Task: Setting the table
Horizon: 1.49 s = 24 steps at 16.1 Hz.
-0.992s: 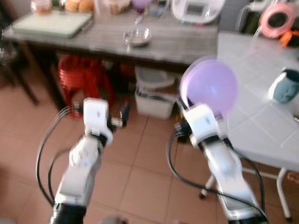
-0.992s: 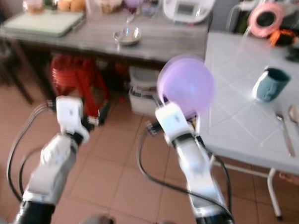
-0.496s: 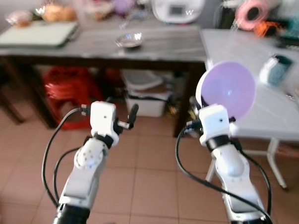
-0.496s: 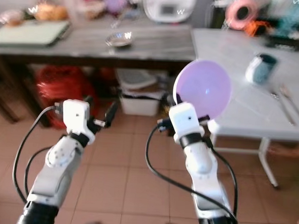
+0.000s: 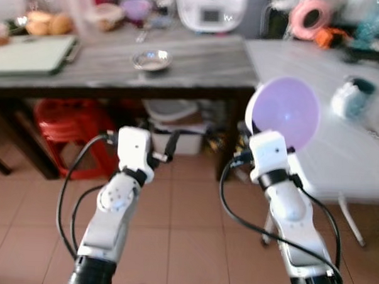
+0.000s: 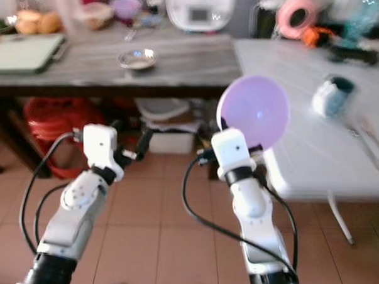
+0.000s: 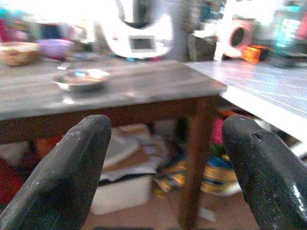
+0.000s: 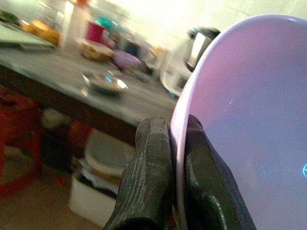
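1. Green cutting board (image 5: 27, 52), at ten o'clock on the dark wooden table (image 5: 199, 57). Since a second ago the whole picture has slid sideways; we read that as our head turning, not as things moving.

2. Small metal dish (image 5: 151, 59), at eleven o'clock on the same table. It lies as it lay before.

3. Red plastic stools (image 5: 64, 125), stacked under the table at nine o'clock, with a white storage box (image 5: 177, 140) beside them.

4. Left gripper (image 7: 165, 158), held out at seven o'clock over the tiled floor (image 5: 185, 242). Its fingers (image 7: 67, 167) stand wide apart with nothing between them. It has stayed empty through the last second.

5. White kitchen appliance (image 5: 211, 9), at twelve o'clock at the back of the dark table.

6. Right gripper (image 8: 172, 158), at the centre, pinching the rim of the purple bowl (image 5: 285, 115). The bowl is carried in the air, tilted with its hollow facing us. The pinch and the tilt look unchanged.

7. White tiled table (image 5: 318, 78), at two o'clock, now more squarely before us. A teal mug (image 5: 350, 99) stands on it.

We judge the turn toward the white table nearly done. The bowl is not yet set down; the next step would be to step closer and lower it onto bare tiles well apart from the mug.
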### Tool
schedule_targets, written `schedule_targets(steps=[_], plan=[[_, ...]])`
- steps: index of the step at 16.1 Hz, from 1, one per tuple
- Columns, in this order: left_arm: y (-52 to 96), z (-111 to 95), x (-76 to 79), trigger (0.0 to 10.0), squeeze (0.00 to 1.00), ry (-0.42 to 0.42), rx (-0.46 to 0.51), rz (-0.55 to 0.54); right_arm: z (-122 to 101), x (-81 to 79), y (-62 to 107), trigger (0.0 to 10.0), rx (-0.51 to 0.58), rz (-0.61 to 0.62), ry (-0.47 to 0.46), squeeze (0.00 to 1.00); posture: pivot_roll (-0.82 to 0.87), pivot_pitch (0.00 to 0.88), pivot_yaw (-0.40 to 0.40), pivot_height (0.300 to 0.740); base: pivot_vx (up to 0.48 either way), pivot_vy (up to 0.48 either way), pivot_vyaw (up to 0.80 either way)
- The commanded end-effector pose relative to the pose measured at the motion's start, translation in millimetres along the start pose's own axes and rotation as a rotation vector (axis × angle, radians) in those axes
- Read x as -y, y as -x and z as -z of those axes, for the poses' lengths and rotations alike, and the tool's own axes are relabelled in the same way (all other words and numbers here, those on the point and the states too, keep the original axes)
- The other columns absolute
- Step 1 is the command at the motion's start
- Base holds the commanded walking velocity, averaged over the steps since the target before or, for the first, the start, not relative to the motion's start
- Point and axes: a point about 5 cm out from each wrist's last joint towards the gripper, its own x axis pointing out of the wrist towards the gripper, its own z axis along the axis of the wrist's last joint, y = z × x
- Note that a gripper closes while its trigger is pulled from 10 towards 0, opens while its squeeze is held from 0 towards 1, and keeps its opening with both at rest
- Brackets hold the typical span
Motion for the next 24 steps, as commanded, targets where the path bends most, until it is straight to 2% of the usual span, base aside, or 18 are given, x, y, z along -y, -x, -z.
schedule_targets(steps=[1, 5, 11, 15, 21, 24], plan=[[1.0, -0.3, -7.0, 10.0, 0.00, -0.003, -0.005, -0.016, -9.9, -4.3, -3.9, 10.0, 0.046, -0.015, -0.016, 0.00, -0.06, 0.000, 0.034, 0.740, 0.390, 0.277, 0.00], [-0.2, -0.6, -7.5, 10.0, 0.00, -0.012, -0.002, -0.023, -12.1, -6.3, -4.5, 10.0, 0.065, -0.044, 0.016, 0.00, -0.06, 0.000, 0.034, 0.740, 0.332, 0.347, 0.11], [-2.2, -2.3, -8.8, 10.0, 0.00, -0.030, 0.005, -0.033, -14.2, -8.4, -6.4, 10.0, 0.075, -0.055, 0.014, 0.00, -0.06, 0.000, 0.037, 0.740, 0.331, 0.347, 0.73], [-1.5, -2.9, -5.2, 10.0, 0.00, -0.047, 0.015, -0.010, -13.1, -7.5, -7.1, 10.0, 0.073, -0.041, 0.015, 0.00, -0.06, 0.000, 0.038, 0.740, 0.368, 0.304, 0.00], [0.3, -3.4, -2.4, 10.0, 0.00, -0.057, 0.019, 0.023, -10.7, -7.3, -10.7, 10.0, 0.060, -0.026, 0.001, 0.00, -0.05, 0.000, 0.040, 0.740, 0.480, 0.000, 0.00], [1.6, -3.5, -1.5, 10.0, 0.00, -0.053, 0.021, 0.036, -9.6, -6.3, -11.7, 10.0, 0.053, -0.017, 0.003, 0.00, -0.05, 0.000, 0.043, 0.740, 0.480, 0.000, -0.80]])
